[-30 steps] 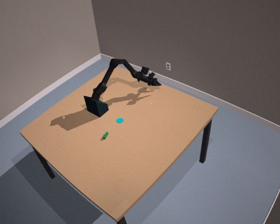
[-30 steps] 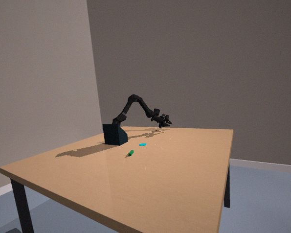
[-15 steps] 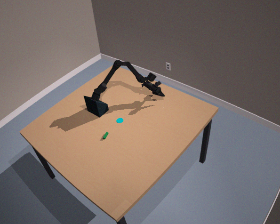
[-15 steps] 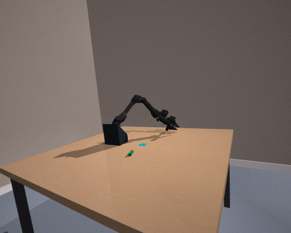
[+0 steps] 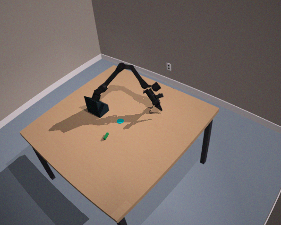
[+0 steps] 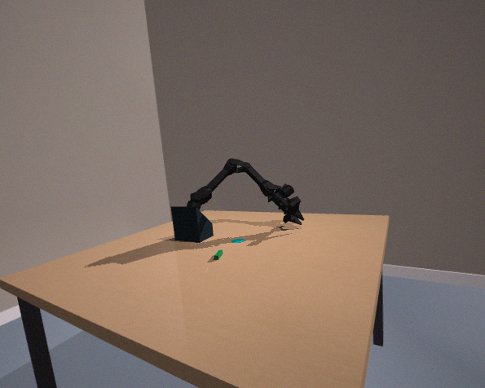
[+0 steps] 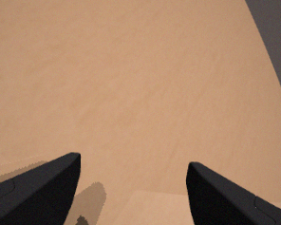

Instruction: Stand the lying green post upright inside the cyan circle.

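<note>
The green post lies on its side on the table, nearer the cameras than the circle. The cyan circle is a flat disc on the table, partly in the arm's shadow, with nothing on it. My gripper is open and empty, its two black fingers wide apart over bare wood. In the top and exterior views it hangs above the table, to the right of and behind the circle, pointing down at a slant. Neither the post nor the circle shows in the wrist view.
The arm's dark base block stands on the table, left of the circle. The arm arches from it to the right. The table's edge shows at the right of the wrist view. Walls stand behind the table.
</note>
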Available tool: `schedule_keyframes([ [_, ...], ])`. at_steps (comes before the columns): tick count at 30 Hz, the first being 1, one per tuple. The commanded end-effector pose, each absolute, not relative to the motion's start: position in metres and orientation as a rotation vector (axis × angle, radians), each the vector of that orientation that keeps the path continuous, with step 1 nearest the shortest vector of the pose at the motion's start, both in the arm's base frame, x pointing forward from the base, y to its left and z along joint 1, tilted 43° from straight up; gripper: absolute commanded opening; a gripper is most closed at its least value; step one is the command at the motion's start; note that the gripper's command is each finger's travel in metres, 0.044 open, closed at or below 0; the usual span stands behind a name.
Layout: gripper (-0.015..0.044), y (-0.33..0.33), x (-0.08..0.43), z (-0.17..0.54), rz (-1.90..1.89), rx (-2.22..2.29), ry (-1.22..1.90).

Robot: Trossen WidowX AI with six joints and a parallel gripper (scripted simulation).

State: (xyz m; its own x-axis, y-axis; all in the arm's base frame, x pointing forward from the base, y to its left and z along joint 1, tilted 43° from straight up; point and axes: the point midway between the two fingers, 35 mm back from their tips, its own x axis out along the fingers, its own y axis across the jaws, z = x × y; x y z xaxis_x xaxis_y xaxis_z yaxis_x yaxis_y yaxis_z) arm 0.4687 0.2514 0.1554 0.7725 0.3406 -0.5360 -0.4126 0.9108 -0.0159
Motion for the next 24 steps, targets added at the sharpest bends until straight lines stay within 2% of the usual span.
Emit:
schedule_keyframes([
  [1, 0.0233, 0.22, 0.482, 0.128, 0.361, -0.1, 0.652],
  [12, 0.0233, 0.125, 0.493, 0.056, 0.214, 0.036, 0.925],
  [24, 0.0233, 0.024, 0.472, -0.008, 0.041, 0.255, 1.195],
])
